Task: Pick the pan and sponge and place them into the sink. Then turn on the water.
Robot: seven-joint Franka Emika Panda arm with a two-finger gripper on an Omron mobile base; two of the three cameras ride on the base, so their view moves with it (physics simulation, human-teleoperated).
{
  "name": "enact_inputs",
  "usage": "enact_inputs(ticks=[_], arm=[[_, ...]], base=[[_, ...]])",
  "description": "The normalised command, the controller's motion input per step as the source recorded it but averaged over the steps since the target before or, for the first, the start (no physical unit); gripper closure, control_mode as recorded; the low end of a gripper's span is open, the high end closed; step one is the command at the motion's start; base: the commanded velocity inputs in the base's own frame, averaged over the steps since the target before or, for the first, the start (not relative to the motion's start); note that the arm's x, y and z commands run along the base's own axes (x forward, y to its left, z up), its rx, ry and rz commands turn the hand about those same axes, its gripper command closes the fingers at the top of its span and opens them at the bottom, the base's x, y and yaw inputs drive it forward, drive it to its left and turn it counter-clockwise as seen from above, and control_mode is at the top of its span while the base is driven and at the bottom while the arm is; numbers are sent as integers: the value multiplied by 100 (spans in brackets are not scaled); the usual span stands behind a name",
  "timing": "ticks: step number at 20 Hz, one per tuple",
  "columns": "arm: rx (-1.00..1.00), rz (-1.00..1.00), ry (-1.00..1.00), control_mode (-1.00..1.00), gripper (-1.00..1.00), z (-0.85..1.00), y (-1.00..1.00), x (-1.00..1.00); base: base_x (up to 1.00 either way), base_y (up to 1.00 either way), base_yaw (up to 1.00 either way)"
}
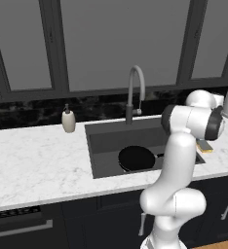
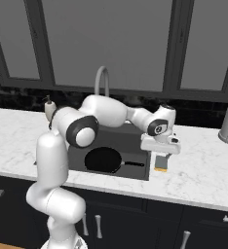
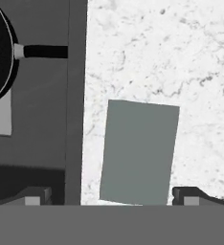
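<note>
Half the sponge [image 1: 205, 146] behind the arm [image 1: 177, 160].

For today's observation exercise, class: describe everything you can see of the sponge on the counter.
The sponge is a small flat rectangular block, grey-green on its top face with a yellow body showing along its lower edge in the right base view. It looks soft and matte. It lies flat on the white marble counter, just beside the sink's right rim, not in the basin. The open gripper hovers directly above it, one fingertip on either side; nothing visibly grips it yet.
</note>
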Motion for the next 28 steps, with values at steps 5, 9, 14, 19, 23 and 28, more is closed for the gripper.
enact_inputs(ticks=[5,9,14,19,23,28], arm=[[0,-7,0,-100,-100,-23,-12,2],[0,-1,0,-100,-100,-3,-14,12],[0,0,0,-100,-100,-2,0,2],[0,0,0,-100,-100,-25,0,2],[0,0,0,-100,-100,-29,0,0],[0,0,-2,-100,-100,-12,0,0]], base=[[0,0,0],[0,0,0],[0,0,0],[0,0,0],[0,0,0],[0,0,0]])
